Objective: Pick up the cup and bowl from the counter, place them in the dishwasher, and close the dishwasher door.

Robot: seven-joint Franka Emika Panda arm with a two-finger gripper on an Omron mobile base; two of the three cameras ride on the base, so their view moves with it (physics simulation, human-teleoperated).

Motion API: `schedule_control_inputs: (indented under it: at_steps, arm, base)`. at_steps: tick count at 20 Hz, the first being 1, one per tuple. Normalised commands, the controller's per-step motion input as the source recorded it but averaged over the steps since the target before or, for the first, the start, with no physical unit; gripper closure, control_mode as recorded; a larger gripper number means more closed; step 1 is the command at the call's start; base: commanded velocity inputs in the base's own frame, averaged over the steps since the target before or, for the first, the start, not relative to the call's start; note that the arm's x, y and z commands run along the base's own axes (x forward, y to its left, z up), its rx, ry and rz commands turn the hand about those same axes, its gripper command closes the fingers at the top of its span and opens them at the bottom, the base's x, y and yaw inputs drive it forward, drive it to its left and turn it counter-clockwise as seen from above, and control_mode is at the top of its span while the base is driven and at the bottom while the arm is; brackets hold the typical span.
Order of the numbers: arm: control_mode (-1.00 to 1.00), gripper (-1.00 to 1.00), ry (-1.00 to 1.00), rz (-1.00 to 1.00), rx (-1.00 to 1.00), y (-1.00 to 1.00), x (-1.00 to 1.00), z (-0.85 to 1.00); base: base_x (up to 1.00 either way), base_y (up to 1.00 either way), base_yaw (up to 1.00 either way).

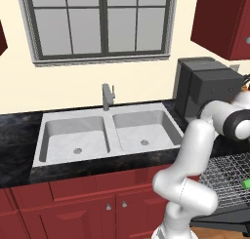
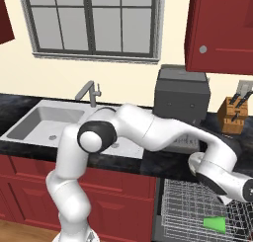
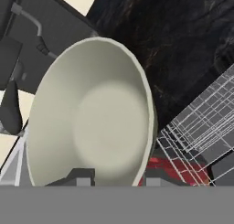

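Observation:
A cream bowl (image 3: 91,118) looms close and tilted in the hand view, with my gripper (image 3: 118,179) shut on its lower rim, one finger inside the wall and one outside. It hangs above the edge of the black speckled counter (image 3: 183,45), beside the dishwasher's silver wire rack (image 3: 201,122). A green cup (image 2: 215,223) lies in that pulled-out rack (image 2: 188,206). From the left base view the cup (image 1: 246,184) shows at the right edge in the rack (image 1: 224,179). The dishwasher door (image 1: 222,221) is folded down under the rack. My forearm (image 2: 217,174) reaches over the rack.
A dark grey coffee machine (image 2: 180,98) stands on the counter behind the rack. The steel double sink (image 1: 105,135) with its tap lies to the left. A knife block (image 2: 234,112) sits at the far right. Dark red cabinet fronts (image 2: 118,196) run below.

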Motion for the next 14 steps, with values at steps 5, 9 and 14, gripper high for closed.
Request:
schedule_control_inputs:
  at_steps: [5, 9, 14]
  arm:
    - [-1.0, 1.0, 0.0, 0.04, 0.0, 0.07, -0.51, -0.07]
    - [-1.0, 1.0, 0.0, 0.06, 0.0, 0.07, -0.49, -0.23]
    - [-1.0, 1.0, 0.0, 0.06, 0.0, 0.05, -0.27, -0.33]
  base:
    - [0.0, 0.0, 0.0]
    - [0.0, 0.0, 0.0]
    - [0.0, 0.0, 0.0]
